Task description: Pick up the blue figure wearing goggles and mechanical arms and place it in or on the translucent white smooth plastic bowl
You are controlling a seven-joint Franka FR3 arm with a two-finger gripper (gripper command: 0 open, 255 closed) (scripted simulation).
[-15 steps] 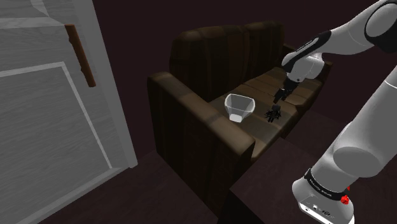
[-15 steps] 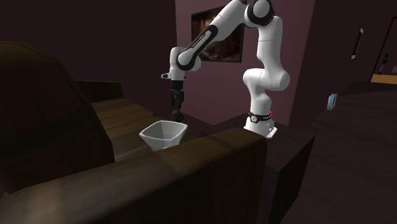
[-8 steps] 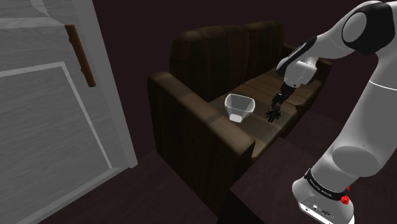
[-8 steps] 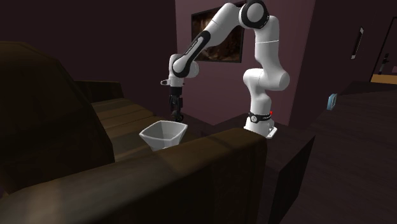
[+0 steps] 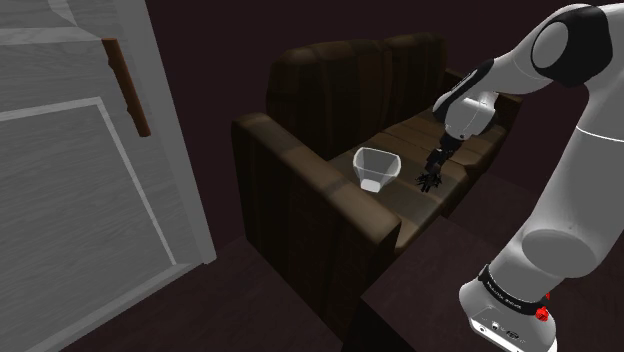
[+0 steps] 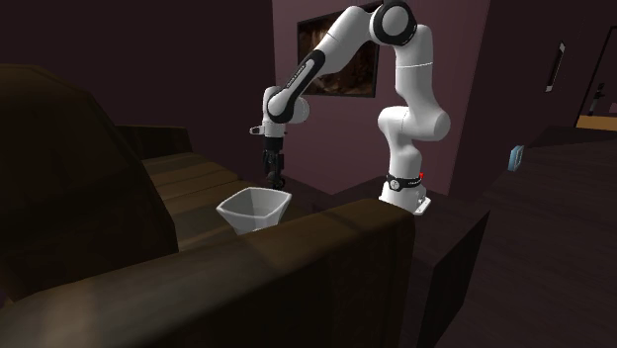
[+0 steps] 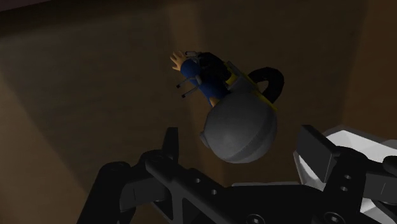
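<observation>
**A:** so where's the little guy, in the bowl (image 5: 376, 166)?

**B:** nope. The figure (image 7: 224, 102) is lying on the seat cushion of the dark brown sofa (image 5: 300, 180). In the shoulder view that's just right of the bowl, around mid-frame. The bowl sits on the same seat. It's white and smooth, with an angular rim tapering to a small base, and its inside shows plain pale walls.

**A:** what's the figure like up close?

**B:** in the wrist view it has a big round grey dome of a head, a blue sleeve, a bit of yellow, thin dark prongs and a black loop behind.

**A:** and the claw?

**B:** the gripper (image 5: 434, 170) is right down over it. The fingers (image 7: 170, 145) are spread apart with the grey head in the gap, and from what I can see they're not touching it.
</observation>
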